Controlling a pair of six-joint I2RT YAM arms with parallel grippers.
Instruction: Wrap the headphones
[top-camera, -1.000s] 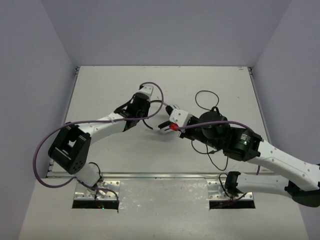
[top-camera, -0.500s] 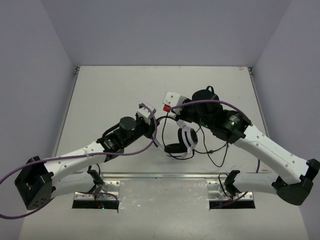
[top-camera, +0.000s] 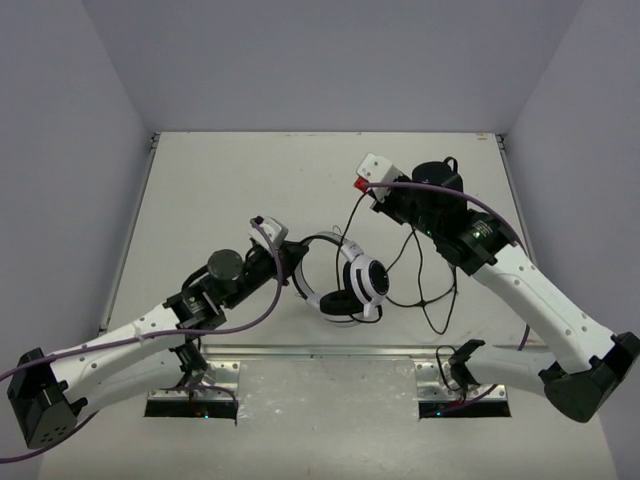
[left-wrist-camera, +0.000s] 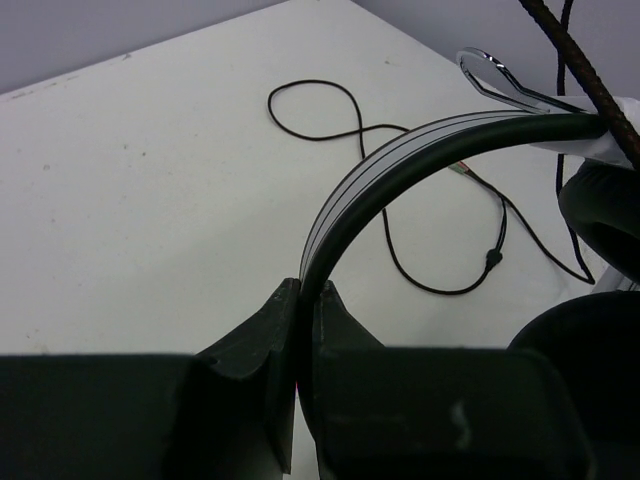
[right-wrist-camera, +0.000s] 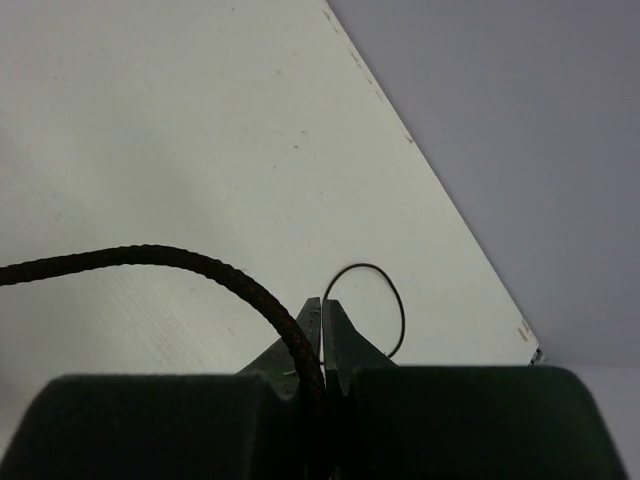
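Note:
The headphones (top-camera: 368, 278) have white earcups, black pads and a thin headband (top-camera: 322, 240). They hang near the table's front middle. My left gripper (top-camera: 296, 268) is shut on the headband; in the left wrist view the band (left-wrist-camera: 420, 150) rises from between my closed jaws (left-wrist-camera: 312, 290). The thin black cable (top-camera: 418, 262) trails right in loops, and a strand rises to my right gripper (top-camera: 364, 190), which is raised behind the headphones. In the right wrist view that gripper (right-wrist-camera: 322, 305) is shut, with a cable loop (right-wrist-camera: 395, 300) coming out at its tip.
Purple robot cables arc over both arms (top-camera: 250, 315), and the headphones' cable crosses the right wrist view as a dark braided line (right-wrist-camera: 150, 255). Loose cable loops lie on the white table (left-wrist-camera: 400, 250). Grey walls enclose the table on three sides (top-camera: 320, 70).
My left gripper rose toward the front, taking the headphones with it. My right gripper moved toward the back right, drawing the thin cable out.

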